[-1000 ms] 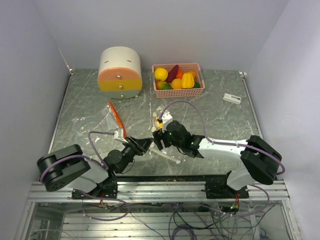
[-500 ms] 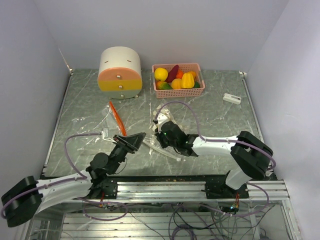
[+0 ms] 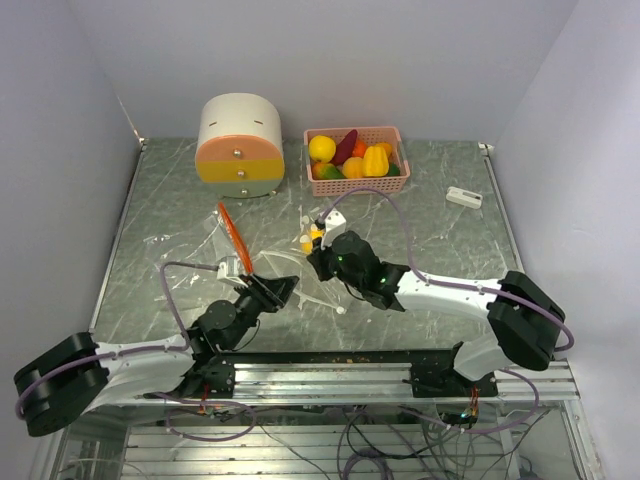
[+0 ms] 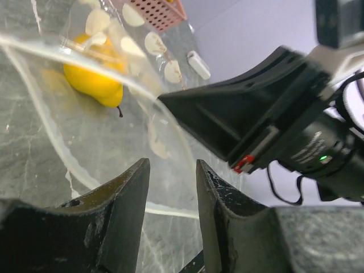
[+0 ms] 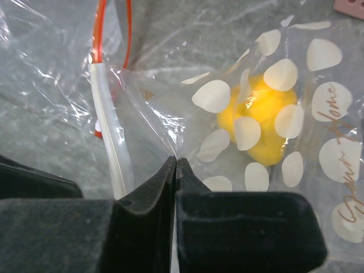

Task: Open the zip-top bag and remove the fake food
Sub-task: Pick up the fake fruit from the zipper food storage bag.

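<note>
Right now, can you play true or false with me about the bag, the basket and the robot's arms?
1. A yellow fruit is inside the bag. True.
2. The right end effector is wide open. False: it is pinched shut on the bag's clear film.
3. The pink basket is empty. False: it holds colourful food.
4. The left end effector is open. True.
</note>
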You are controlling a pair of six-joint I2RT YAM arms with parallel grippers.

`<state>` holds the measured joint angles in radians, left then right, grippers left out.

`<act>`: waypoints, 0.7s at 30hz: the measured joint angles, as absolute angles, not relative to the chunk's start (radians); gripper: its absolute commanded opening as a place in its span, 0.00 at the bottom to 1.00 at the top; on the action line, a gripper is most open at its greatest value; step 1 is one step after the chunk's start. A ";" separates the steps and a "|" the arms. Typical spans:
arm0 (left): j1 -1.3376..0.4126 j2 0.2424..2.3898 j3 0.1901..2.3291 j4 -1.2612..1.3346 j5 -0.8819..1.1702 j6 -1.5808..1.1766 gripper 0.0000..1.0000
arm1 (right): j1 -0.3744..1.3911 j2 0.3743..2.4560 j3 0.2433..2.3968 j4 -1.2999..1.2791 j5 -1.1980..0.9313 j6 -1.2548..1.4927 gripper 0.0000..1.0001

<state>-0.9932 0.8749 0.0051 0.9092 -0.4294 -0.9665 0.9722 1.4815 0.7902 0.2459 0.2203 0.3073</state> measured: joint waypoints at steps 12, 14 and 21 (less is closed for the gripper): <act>-0.993 1.029 0.005 1.033 -0.420 -0.973 0.48 | 0.970 1.426 0.793 0.280 0.190 0.343 0.00; -0.993 1.042 0.005 1.036 -0.421 -0.971 0.48 | 0.970 1.404 0.793 0.285 0.184 0.345 0.00; -0.993 1.155 0.005 1.071 -0.442 -0.968 0.48 | 0.970 1.379 0.789 0.291 0.164 0.347 0.00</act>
